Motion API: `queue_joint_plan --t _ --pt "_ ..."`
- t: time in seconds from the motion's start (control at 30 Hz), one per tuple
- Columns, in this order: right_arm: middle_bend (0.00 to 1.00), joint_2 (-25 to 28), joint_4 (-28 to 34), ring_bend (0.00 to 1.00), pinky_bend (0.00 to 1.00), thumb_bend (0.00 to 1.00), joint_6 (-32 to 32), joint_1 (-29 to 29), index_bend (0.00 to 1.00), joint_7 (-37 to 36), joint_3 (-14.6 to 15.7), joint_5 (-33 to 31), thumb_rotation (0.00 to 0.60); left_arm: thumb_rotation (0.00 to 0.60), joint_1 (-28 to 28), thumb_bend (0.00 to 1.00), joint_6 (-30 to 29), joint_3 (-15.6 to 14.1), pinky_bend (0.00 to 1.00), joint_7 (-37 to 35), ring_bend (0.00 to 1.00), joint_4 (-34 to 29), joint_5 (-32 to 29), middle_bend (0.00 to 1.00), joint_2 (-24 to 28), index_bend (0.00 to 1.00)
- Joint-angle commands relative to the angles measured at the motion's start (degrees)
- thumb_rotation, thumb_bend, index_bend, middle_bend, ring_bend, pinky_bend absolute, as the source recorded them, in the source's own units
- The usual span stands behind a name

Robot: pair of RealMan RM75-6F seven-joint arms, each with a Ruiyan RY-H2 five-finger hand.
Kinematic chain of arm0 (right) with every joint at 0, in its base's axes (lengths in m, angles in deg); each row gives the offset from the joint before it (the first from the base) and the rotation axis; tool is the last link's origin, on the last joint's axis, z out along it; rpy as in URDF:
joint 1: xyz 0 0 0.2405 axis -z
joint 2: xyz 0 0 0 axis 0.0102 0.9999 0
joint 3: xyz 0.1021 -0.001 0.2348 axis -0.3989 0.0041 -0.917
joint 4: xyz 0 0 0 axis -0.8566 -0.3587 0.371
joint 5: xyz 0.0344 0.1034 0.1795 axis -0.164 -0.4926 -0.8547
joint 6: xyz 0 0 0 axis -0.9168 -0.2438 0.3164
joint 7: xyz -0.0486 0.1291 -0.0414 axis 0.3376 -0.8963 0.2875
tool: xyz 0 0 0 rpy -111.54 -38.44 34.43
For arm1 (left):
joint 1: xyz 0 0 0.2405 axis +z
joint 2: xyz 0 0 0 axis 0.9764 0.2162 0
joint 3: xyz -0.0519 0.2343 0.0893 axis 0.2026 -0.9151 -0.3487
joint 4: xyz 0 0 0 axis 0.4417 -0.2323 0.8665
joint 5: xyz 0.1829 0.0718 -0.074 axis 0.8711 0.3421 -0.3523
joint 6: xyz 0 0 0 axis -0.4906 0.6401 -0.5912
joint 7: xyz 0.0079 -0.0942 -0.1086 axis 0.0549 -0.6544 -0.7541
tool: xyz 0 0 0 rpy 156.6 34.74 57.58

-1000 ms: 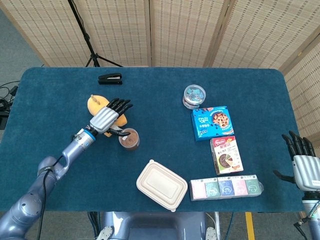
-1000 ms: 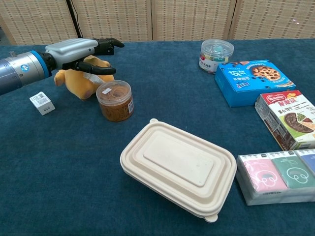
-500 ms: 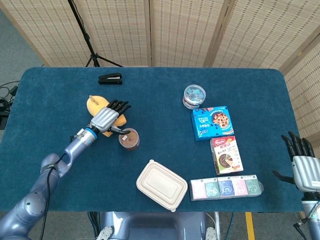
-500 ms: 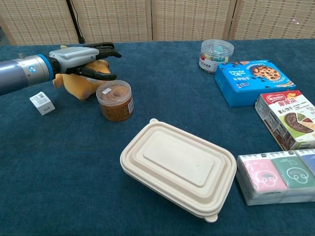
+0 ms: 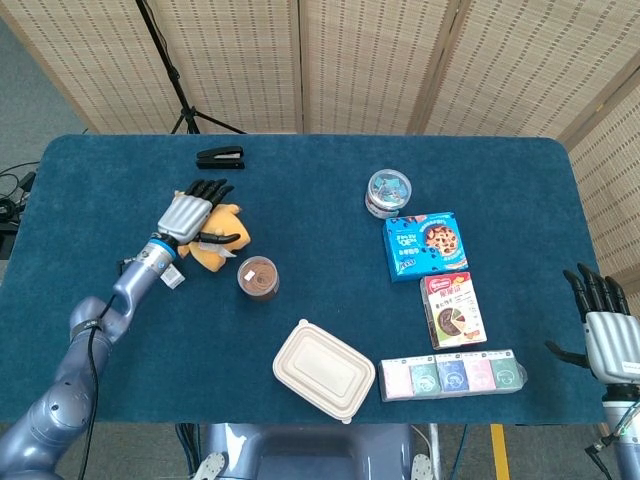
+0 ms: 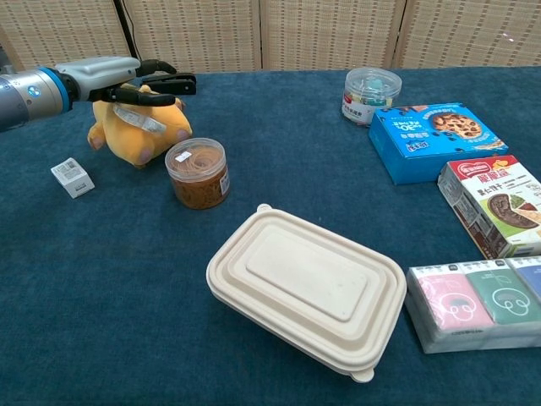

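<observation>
Yellow plush toy [image 5: 212, 250] on blue tabletop [image 5: 320, 330], left hand [image 5: 186, 213] over it, fingers spread, grasping nothing; brown-filled jar [image 5: 258, 277] just beside.

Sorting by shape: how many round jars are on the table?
2: a brown-filled jar beside the yellow plush toy, and a clear jar behind the blue cookie box.
</observation>
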Motion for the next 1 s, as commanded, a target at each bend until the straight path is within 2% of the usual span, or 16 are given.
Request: queue_joint_plan --t 0.03,0.2,0.3,0.47,0.7,0.83,1.0 --pt "0.0 0.13 0.09 0.0 0.0 0.0 -0.12 0.05 0.0 -0.15 0.01 0.17 0.6 0.037 0.76 0.0 -8.0 -0.6 0.0 -2.91 0.0 -2.32 1.07 0.0 1.26 0.0" --pt "0.0 0.29 -0.02 0.0 0.0 0.0 0.41 -0.13 0.0 -0.74 0.25 0.46 0.6 0.037 1.82 0.0 -16.95 -2.44 0.0 -5.32 0.0 -6.01 3.59 0.0 1.5 0.0" --pt "0.0 0.4 -0.17 0.0 0.0 0.0 0.44 -0.14 0.0 -1.05 0.29 0.57 0.6 0.039 1.96 0.0 -17.81 -2.96 0.0 -5.74 0.0 -7.15 4.17 0.0 0.7 0.0" --pt "0.0 0.5 -0.4 0.0 0.0 0.0 0.58 -0.11 0.0 -1.49 0.1 0.09 0.6 0.039 1.76 0.0 -14.64 -3.02 0.0 -5.18 0.0 -6.24 3.86 0.0 -1.52 0.0" --pt "0.0 0.16 -0.97 0.0 0.0 0.0 1.19 -0.28 0.0 -1.21 -0.07 -0.65 0.6 0.04 1.14 0.0 -6.77 -2.22 0.0 -5.67 0.0 -2.5 2.22 0.0 -3.7 0.0" --pt "0.0 -0.49 -2.06 0.0 0.0 0.0 1.77 -0.55 0.0 0.18 -0.21 -1.46 0.6 0.038 0.47 0.0 -2.2 -2.11 0.0 -6.25 0.0 -0.44 1.74 0.0 -4.32 0.0" --pt "0.0 -1.24 -2.66 0.0 0.0 0.0 2.21 -0.7 0.0 0.48 -0.39 -2.16 0.6 0.039 0.31 0.0 0.72 -1.7 0.0 -6.15 0.0 1.49 1.06 0.0 -3.99 0.0"
